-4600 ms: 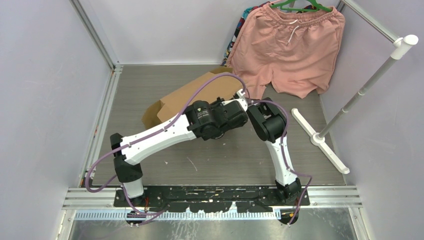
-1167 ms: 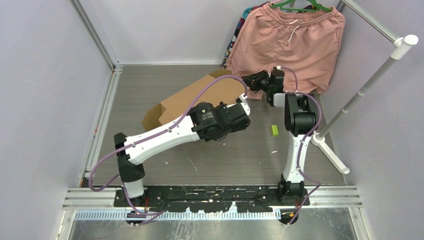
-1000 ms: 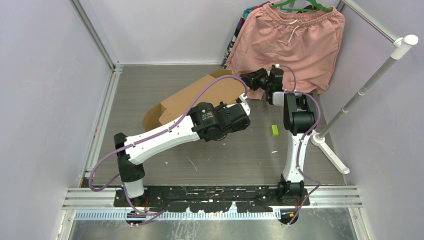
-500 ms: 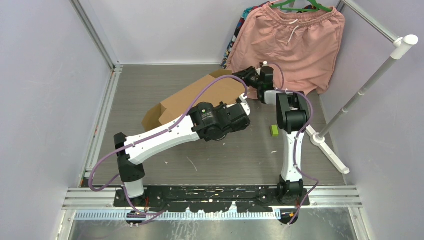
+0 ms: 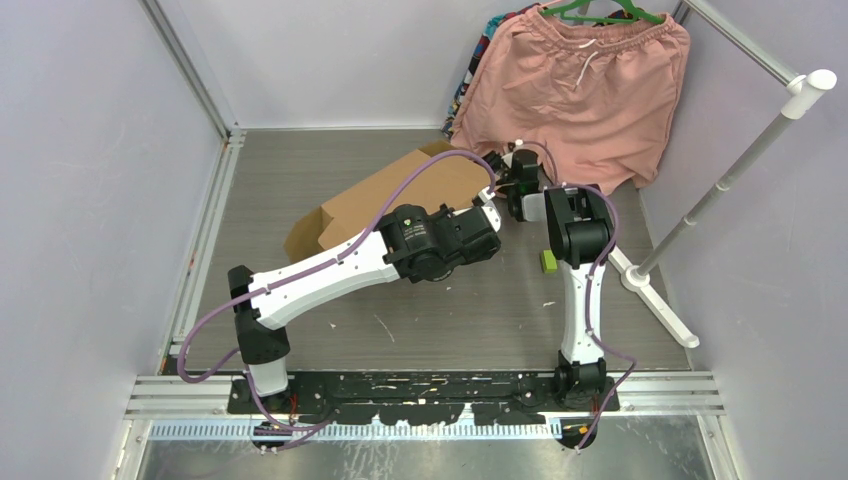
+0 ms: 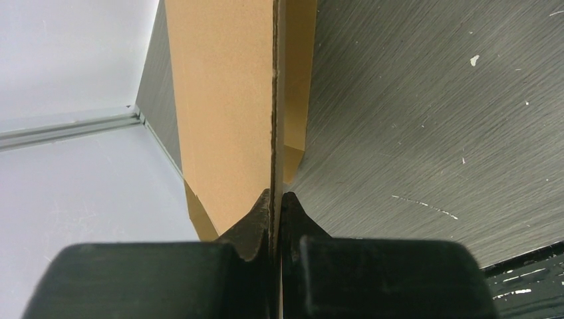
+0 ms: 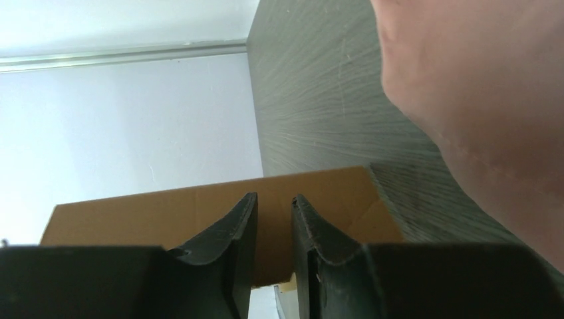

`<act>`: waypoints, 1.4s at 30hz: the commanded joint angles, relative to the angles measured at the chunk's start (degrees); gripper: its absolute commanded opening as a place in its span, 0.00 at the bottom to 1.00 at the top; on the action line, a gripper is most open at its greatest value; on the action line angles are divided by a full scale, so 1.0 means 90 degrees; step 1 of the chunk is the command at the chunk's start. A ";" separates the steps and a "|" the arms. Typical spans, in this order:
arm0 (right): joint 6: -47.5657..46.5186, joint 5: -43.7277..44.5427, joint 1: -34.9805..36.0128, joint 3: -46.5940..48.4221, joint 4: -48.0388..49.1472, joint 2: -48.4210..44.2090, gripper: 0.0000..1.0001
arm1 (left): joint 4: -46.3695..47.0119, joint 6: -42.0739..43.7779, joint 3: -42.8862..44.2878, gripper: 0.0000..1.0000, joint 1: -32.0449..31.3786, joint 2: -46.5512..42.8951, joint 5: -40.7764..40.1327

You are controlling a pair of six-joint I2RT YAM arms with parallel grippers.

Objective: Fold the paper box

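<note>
- The left gripper (image 6: 276, 199) is clenched on a thin raw edge of the plain brown corrugated cardboard box (image 5: 385, 195). The sheet runs straight out from between its black fingertips, with its smooth face to the left.
- The right gripper (image 7: 271, 209) has its curved black fingers parted by a narrow gap and grasps nothing. A flat cardboard panel with a crease stands just beyond them.
- The box lies partly folded toward the far edge of the grey, streaked wood-grain table (image 5: 450, 310). It slants from left of middle toward the far middle, and its far end is beside the hanging pink fabric shorts (image 5: 580, 95).
</note>
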 commanded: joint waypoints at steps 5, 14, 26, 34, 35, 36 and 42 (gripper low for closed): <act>0.0103 -0.0256 0.0118 -0.0267 0.0921 -0.0523 0.31 | 0.0215 -0.0096 0.0247 0.02 -0.0039 -0.0018 0.0212; 0.0242 -0.0518 0.0245 0.0055 0.1247 -0.0349 0.31 | 0.0230 -0.0098 0.0238 0.03 -0.0039 0.0031 0.0232; 0.0320 -0.0759 0.0316 -0.0506 0.1794 -0.0420 0.31 | 0.0298 -0.0066 0.0257 0.03 -0.0039 0.0118 0.0272; 0.0455 -0.0869 0.0359 -0.0564 0.2037 -0.0318 0.31 | 0.0288 -0.0096 0.0240 0.03 -0.0044 0.0097 0.0284; 0.0473 -0.0886 0.0368 -0.0550 0.2050 -0.0305 0.31 | 0.0288 -0.0097 0.0238 0.02 -0.0042 0.0090 0.0283; 0.0481 -0.0888 0.0368 -0.0546 0.2051 -0.0296 0.31 | 0.0309 -0.0092 0.0227 0.03 -0.0047 0.0087 0.0285; 0.0524 -0.0749 0.0190 -0.0365 0.1910 -0.0192 0.32 | 0.0292 -0.0076 0.0201 0.02 -0.0045 0.0090 0.0373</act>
